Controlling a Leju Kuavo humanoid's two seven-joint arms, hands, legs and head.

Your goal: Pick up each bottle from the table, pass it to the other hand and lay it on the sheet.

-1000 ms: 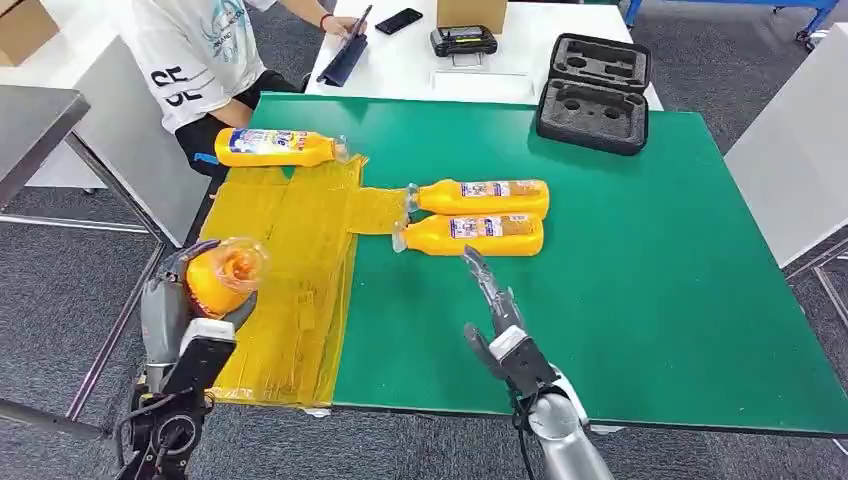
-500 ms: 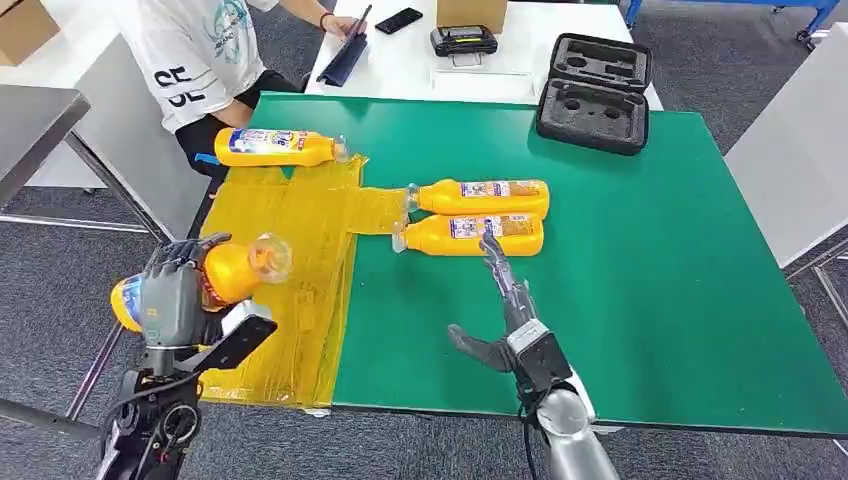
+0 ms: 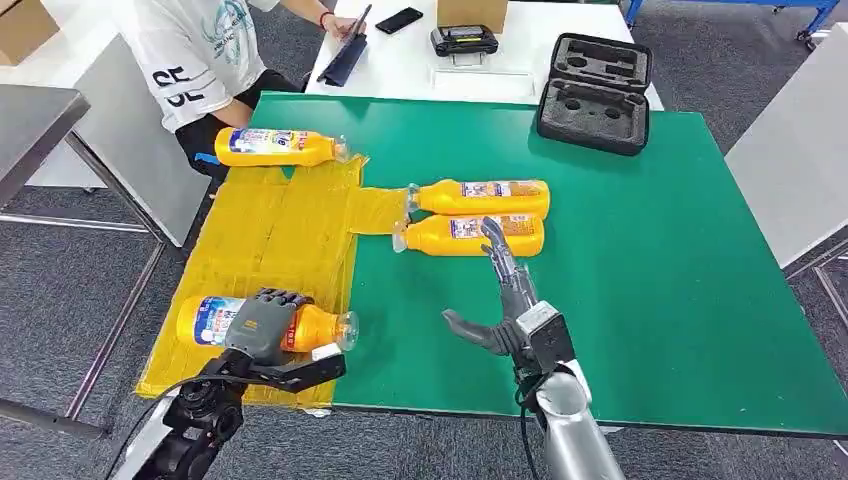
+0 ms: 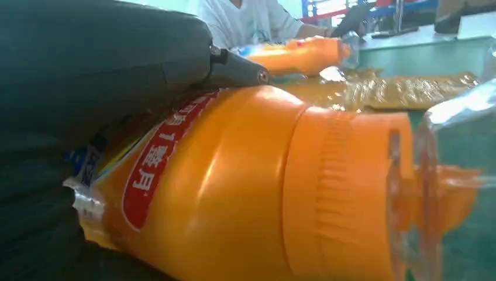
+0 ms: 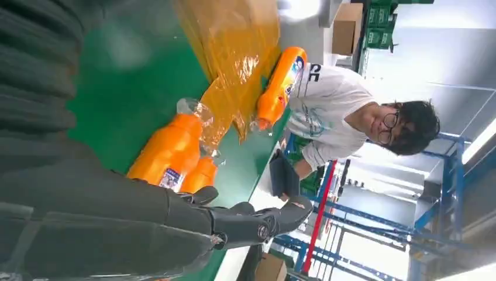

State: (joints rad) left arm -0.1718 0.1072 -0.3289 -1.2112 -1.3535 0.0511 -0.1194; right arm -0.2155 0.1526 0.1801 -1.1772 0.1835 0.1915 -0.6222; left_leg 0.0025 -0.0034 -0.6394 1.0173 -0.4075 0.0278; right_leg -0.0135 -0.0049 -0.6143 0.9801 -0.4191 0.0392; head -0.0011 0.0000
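**A:** Start at the left. What is the left hand [image 3: 262,325] doing?

**B:** It grips an orange bottle [image 3: 262,322] around the labelled middle, fingers wrapped over the top. The bottle lies on its side at the near edge of the yellow sheet [image 3: 280,230], clear cap pointing toward the green bench [image 3: 650,260]. Whether it rests fully on the sheet, I cannot tell.

**A:** How would you expect it to handle?

**B:** Rigid plastic, probably full and fairly heavy, with a glossy label that could slip. The straight body is the safe place to hold; the neck tapers and the cap looks thin.

**A:** Anything else on the sheet?

**B:** A second bottle [image 3: 275,147] lies across its far edge, near a seated person [image 3: 190,60].

**A:** And to the right?

**B:** Two bottles lie side by side on the bench, caps touching the sheet's tab: the far one [image 3: 480,196] and the near one [image 3: 470,235]. The right hand [image 3: 505,300] is empty, fingers extended toward the near bottle, thumb splayed sideways, fingertips well above the bench.
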